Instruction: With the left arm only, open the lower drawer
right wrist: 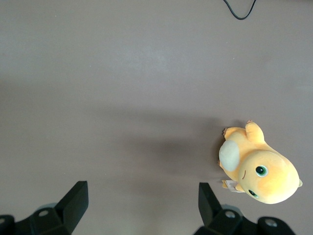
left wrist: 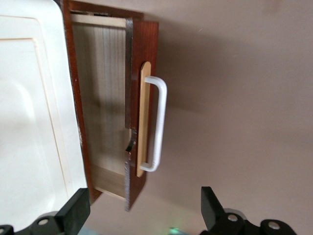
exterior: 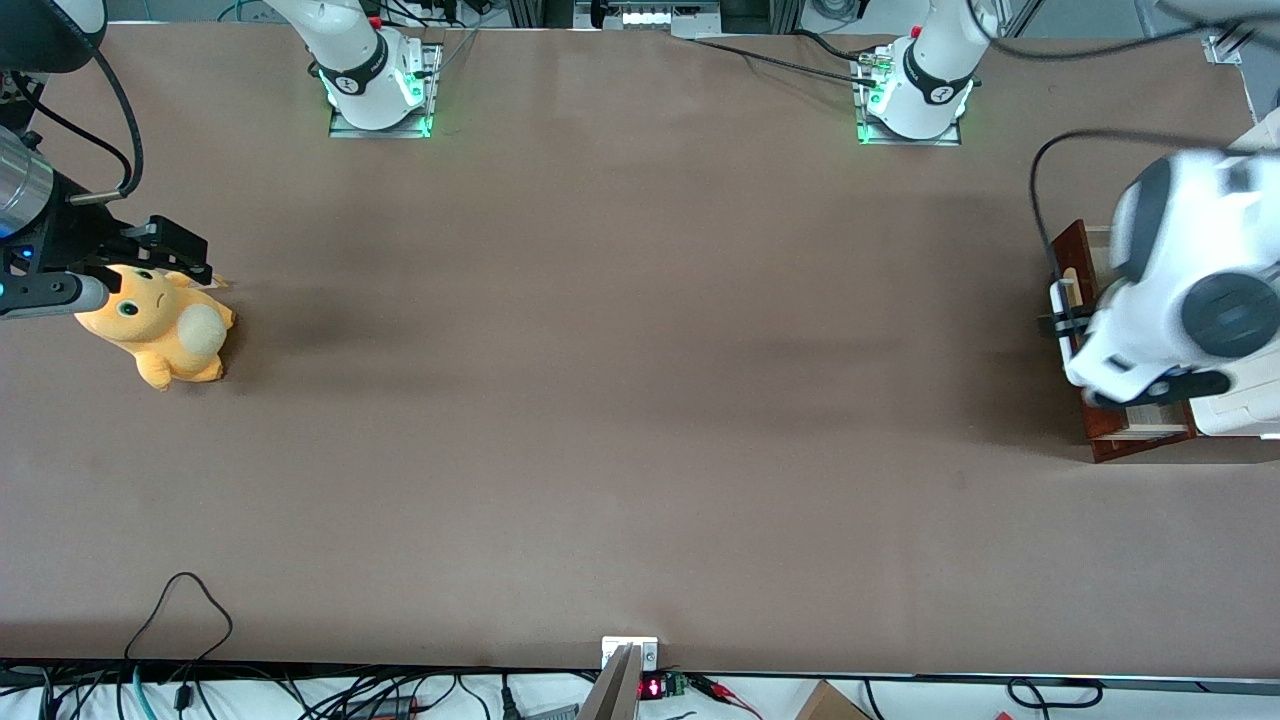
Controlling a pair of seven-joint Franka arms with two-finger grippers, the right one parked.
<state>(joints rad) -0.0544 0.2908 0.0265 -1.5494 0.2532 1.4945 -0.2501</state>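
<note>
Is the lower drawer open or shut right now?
Open. The lower drawer is pulled out, its pale wood inside bare to view. The left arm's hand hangs near the white handle, fingers spread, gripping nothing.

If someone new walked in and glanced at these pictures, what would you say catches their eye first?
Probably the lower drawer, pulled out with its pale wood inside showing and its white bar handle free. The left arm hangs over it at the working arm's end of the table, its claw open above the drawer front, gripping nothing. Toward the parked arm's end lies an orange plush toy.
</note>
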